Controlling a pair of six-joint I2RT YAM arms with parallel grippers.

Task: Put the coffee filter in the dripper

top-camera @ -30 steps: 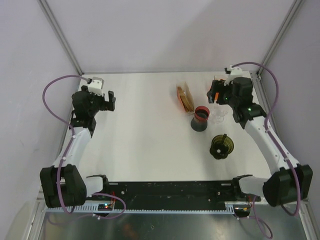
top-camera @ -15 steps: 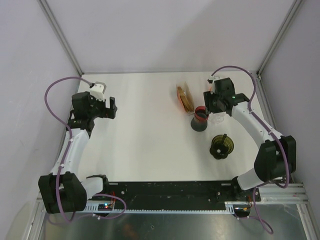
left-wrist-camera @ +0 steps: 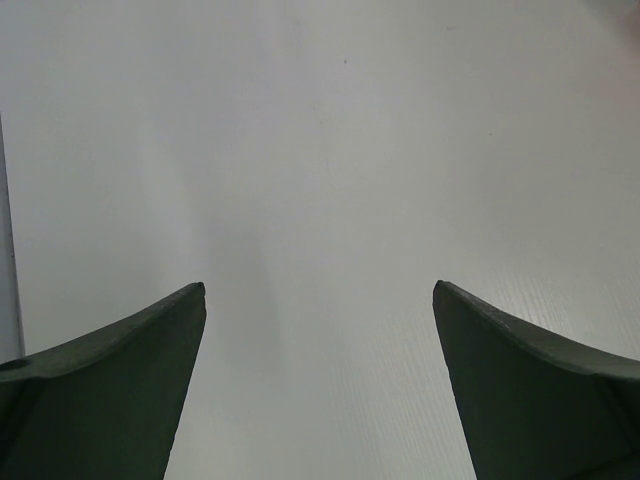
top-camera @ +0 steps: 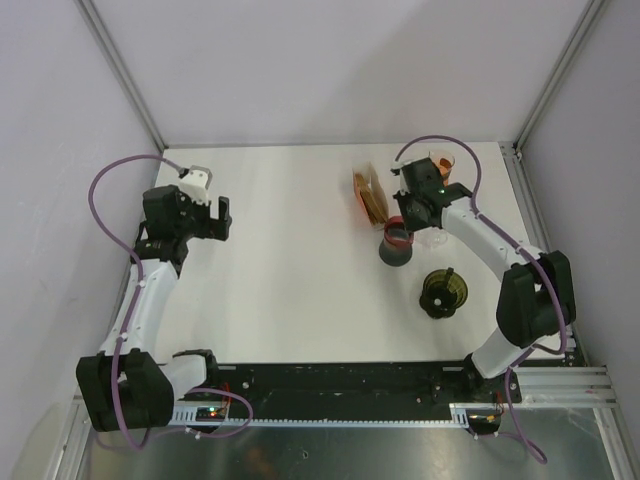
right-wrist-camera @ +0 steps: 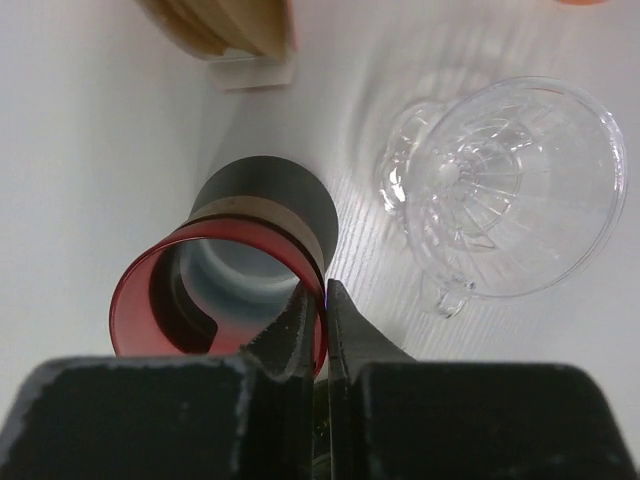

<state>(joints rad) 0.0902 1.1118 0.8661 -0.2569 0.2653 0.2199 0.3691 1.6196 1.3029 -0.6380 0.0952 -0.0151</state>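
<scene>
White desk (top-camera: 290,270) between pale walls; the left end effector (left-wrist-camera: 320,290) sits mid-left in the top view, fingers spread wide and holding nothing. The coffee filters (top-camera: 370,197) stand upper centre-right. Just right of them the right end effector (right-wrist-camera: 322,300) is pinched tight on the rim of the red-rimmed cup (right-wrist-camera: 265,195), with the clear dripper (right-wrist-camera: 505,185) beside the cup on its right.

Clear dripper (right-wrist-camera: 510,190) (upright) near brown filters (right-wrist-camera: 225,20)

Clipped and covered
The filter stack (right-wrist-camera: 225,25) runs off the top edge; my right gripper (right-wrist-camera: 322,292) covers part of the cup (right-wrist-camera: 265,195) rim
</scene>
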